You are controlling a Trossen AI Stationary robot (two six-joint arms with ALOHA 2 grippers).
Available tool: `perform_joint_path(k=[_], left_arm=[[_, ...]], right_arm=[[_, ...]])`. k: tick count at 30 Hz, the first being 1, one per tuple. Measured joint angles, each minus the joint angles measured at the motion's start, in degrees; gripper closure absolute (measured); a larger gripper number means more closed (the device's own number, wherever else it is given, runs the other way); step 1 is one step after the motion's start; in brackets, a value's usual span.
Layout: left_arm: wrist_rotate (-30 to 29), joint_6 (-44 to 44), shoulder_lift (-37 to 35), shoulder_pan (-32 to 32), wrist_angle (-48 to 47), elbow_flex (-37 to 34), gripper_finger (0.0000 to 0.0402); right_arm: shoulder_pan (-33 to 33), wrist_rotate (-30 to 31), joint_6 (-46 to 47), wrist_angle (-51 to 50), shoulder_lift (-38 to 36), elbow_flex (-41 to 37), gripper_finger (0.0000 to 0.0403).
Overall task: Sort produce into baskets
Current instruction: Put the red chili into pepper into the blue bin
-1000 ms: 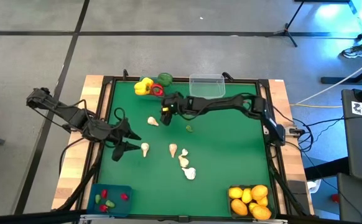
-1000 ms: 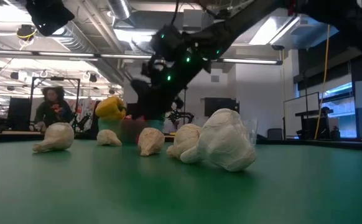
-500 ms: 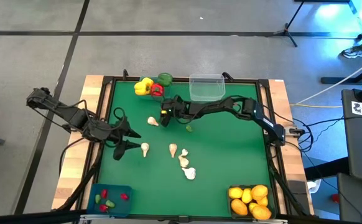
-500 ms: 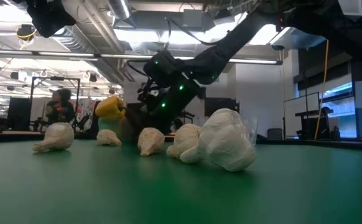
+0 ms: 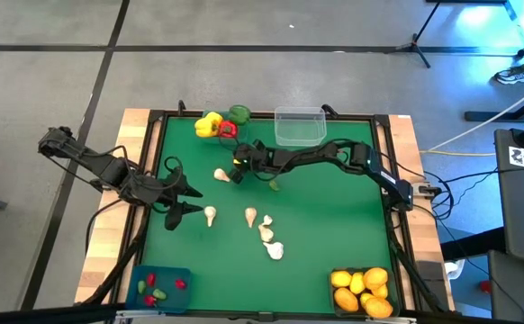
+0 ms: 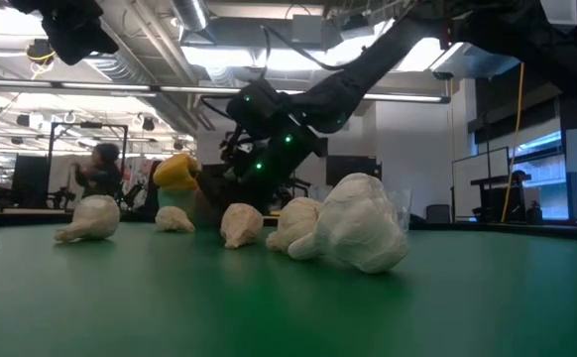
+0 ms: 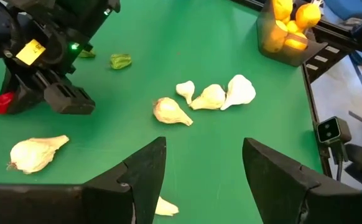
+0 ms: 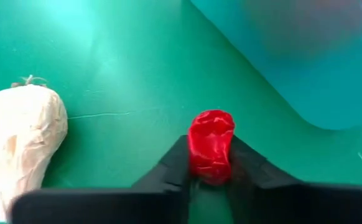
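My right gripper (image 5: 233, 173) reaches across the far middle of the green mat and is shut on a tiny red piece (image 8: 211, 144). A white garlic bulb (image 5: 221, 175) lies just beside it. Several more garlic bulbs (image 5: 266, 232) lie loose mid-table, and a small green piece (image 5: 274, 185) lies under the right arm. Yellow, red and green peppers (image 5: 210, 125) sit at the far edge by the translucent teal basket (image 8: 305, 62). My left gripper (image 5: 185, 208) hovers open at the left, above a garlic bulb (image 5: 210, 214). My right gripper pinches the tiny red piece by its two sides (image 8: 199, 155) between its fingertips (image 8: 246, 165). The fingers slant down from the table's right side. The piece sits low at the mat; I cannot tell whether it is lifted clear.
A clear basket (image 5: 300, 126) stands at the far edge. A blue basket (image 5: 145, 274) with red and green pieces is at the near left. A dark basket (image 5: 337, 270) of citrus is at the near right. A person shows in the room beyond.
My right gripper has sunk toward the mat and edged toward the garlic bulb at the far middle.
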Motion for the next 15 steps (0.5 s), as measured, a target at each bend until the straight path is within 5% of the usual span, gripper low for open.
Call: perform_joint_path(k=[5, 15], left_arm=[[0.0, 0.0, 0.0, 0.0, 0.0, 0.0, 0.0194], [-3.7, 3.2, -0.8, 0.0, -3.1, 0.0, 0.0194]], right_arm=[[-0.1, -4.4, 0.1, -3.5, 0.0, 3.2, 0.0383], [3.9, -8.8, -6.4, -13.4, -2.5, 18.6, 0.0343]])
